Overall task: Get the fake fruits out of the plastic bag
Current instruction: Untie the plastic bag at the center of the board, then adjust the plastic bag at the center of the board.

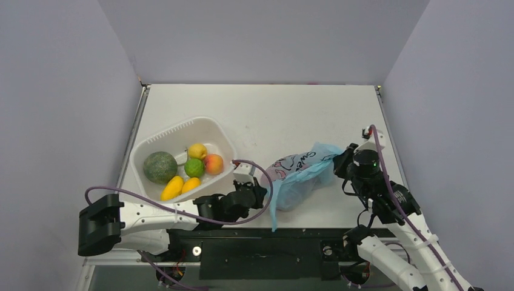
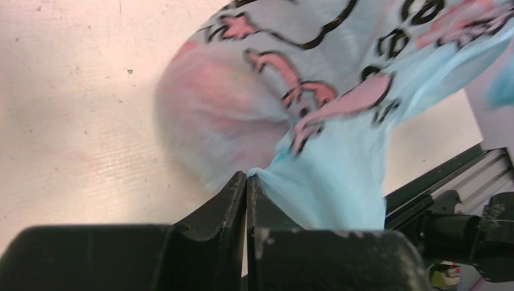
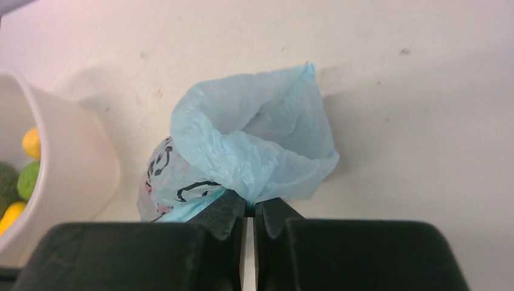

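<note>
The light-blue plastic bag (image 1: 301, 174) with pink prints and black lettering lies on the table between the two arms. My left gripper (image 1: 259, 194) is shut on the bag's near-left edge (image 2: 315, 182). My right gripper (image 1: 340, 160) is shut on the bunched far-right end of the bag (image 3: 254, 145). The fake fruits show in the white tub; no single fruit can be made out in the bag.
A white slotted tub (image 1: 159, 136) stands left of the bag, holding a large green melon (image 1: 160, 167), yellow, lime-green and peach pieces. Its wall shows in the right wrist view (image 3: 66, 163). The table's front rail (image 1: 260, 233) runs just below the bag.
</note>
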`<state>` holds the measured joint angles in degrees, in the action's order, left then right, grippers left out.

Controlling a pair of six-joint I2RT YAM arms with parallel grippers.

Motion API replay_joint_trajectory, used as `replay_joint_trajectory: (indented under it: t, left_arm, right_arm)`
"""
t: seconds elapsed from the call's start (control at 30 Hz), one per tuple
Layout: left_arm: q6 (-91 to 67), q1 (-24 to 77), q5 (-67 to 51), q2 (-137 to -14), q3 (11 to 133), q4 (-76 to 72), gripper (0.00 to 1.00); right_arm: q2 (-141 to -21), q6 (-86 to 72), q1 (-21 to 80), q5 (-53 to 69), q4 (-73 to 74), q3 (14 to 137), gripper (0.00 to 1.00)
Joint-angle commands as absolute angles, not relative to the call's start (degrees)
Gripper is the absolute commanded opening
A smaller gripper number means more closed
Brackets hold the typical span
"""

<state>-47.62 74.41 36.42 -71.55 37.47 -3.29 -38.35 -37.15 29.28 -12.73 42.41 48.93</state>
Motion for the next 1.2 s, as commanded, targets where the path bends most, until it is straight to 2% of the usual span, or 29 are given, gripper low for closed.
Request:
replay_joint_trajectory:
  t: [0.0, 0.07, 0.23, 0.37, 0.4, 0.47, 0.57, 0.63, 0.8, 0.93, 1.17]
  left_arm:
    - [-52.3, 74.3, 36.6, -65.2, 32.2, -8.0, 0.0]
    - [-52.9, 74.4, 36.7, -62.7, 30.7, -7.5, 0.0]
    - [-51.4, 74.3, 34.1, -57.5, 29.5, -7.5, 0.0]
    - [-47.3, 74.2, 29.0, -56.1, 33.3, -7.9, 0.25]
    - [-46.1, 74.1, 28.0, -56.6, 35.5, -7.7, 0.34]
    - [-44.7, 74.1, 25.2, -58.7, 40.4, -5.5, 0.43]
    - [-42.4, 75.3, 22.7, -63.7, 48.9, 3.3, 0.45]
    - [-40.1, 78.1, 26.2, -67.8, 58.1, 9.6, 0.45]
    - [-34.7, 85.6, 46.0, -78.9, 73.1, 23.6, 0.45]
    - [-31.6, 89.5, 56.5, -86.5, 83.4, 33.6, 0.46]
    - [-29.9, 92.5, 60.6, -98.7, 96.9, 47.8, 0.52]
  right_arm:
    - [-41.8, -35.7, 25.1, -23.3, 41.8, 54.4, 0.0]
    - [-43.8, -34.4, 23.0, -20.8, 41.2, 55.2, 0.0]
    - [-48.3, -28.6, 19.4, -4.3, 40.3, 56.2, 0.0]
    - [-48.8, -25.8, 19.4, 4.7, 40.1, 55.8, 0.0]
    - [-48.5, -25.6, 19.4, 5.8, 40.2, 55.5, 0.0]
    - [-48.0, -25.5, 19.4, 6.4, 40.6, 55.1, 0.0]
    - [-47.2, -25.5, 19.4, 6.9, 40.9, 54.6, 0.0]
    - [-46.9, -25.4, 19.4, 7.0, 41.2, 54.7, 0.0]
    - [-46.6, -24.8, 19.4, 7.0, 41.6, 54.6, 0.0]
    - [-46.3, -24.8, 19.4, 7.2, 41.7, 54.4, 0.0]
    - [-45.5, -24.4, 19.3, 7.0, 42.0, 54.0, 0.0]
